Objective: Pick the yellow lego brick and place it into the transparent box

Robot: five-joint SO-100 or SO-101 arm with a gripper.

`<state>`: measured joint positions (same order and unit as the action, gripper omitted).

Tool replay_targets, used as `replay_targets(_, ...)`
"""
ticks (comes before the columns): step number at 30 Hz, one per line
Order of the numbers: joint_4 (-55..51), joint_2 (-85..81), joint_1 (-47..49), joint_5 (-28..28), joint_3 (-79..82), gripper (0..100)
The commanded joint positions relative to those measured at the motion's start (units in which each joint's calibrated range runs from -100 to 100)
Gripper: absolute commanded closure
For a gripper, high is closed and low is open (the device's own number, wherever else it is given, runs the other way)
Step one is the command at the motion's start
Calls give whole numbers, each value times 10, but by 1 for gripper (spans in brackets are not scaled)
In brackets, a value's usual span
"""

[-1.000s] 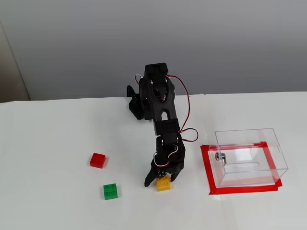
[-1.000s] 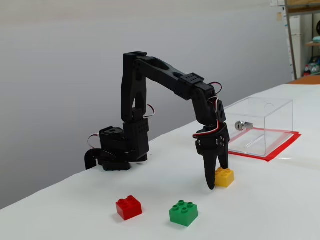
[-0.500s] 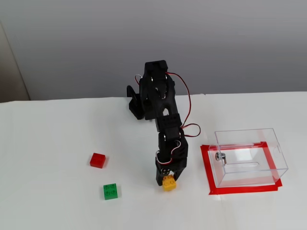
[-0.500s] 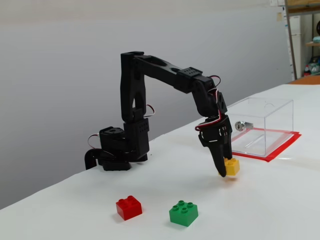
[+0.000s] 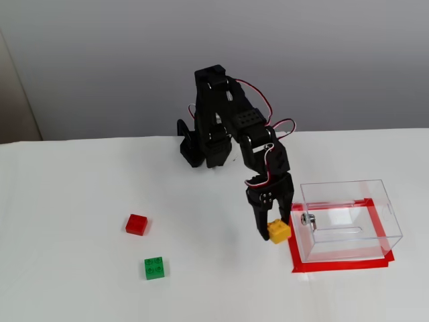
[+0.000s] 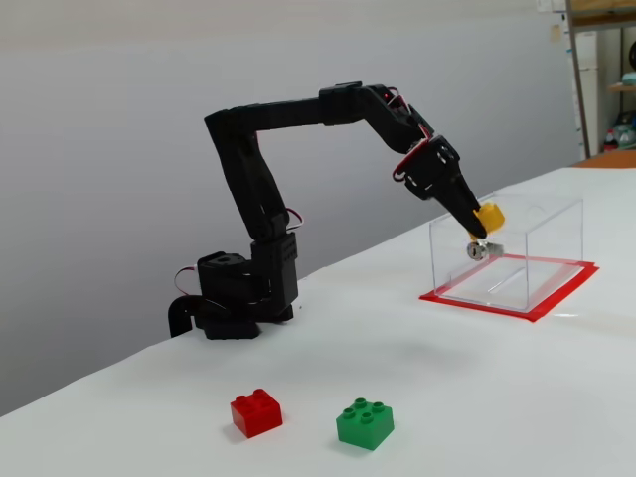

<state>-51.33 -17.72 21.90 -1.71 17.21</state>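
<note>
So the arm [image 6: 268, 179] is stretched out from its base [image 6: 237, 298] toward the box [image 5: 375, 201]. From the side-on fixed view you can see the shape pretty well: the lower link goes up from the base, the upper link runs roughly level across to the right, and then the wrist drops down at an angle, so the gripper [image 6: 481, 221] points down and to the right.

The gripper [image 5: 273, 231] is closed on the yellow brick [image 5: 279, 231], pinching it right at the fingertips. The brick [image 6: 488, 216] is up in the air, clear of the table [image 5: 80, 282], and a bit tilted. In the higher fixed view it sits just left of the box's left wall, next to the little metal knob [image 5: 306, 219]. In the side-on view it hangs at about the top edge of the box [image 6: 537, 248], just above the knob [image 6: 478, 249]. So it's at the box edge, outside or just over the rim, I can't tell which from these angles.

The box stands on a red tape outline [image 5: 338, 265], and looks empty inside.

The red brick [image 5: 137, 224] and green brick [image 5: 155, 267] sit on the table well off to the left in the higher view, near each other but not touching.
</note>
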Motion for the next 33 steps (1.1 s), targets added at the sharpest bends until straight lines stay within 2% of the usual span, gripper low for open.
replay_targets(1, -2, -40, 65, -2, -39, 85)
replay_targets(13, 3, 18, 246, -2, -154, 84)
replay_targets(23, 4, 145, 316, 0, -269, 84)
replay_targets(33, 2, 204, 332, 3, -313, 84)
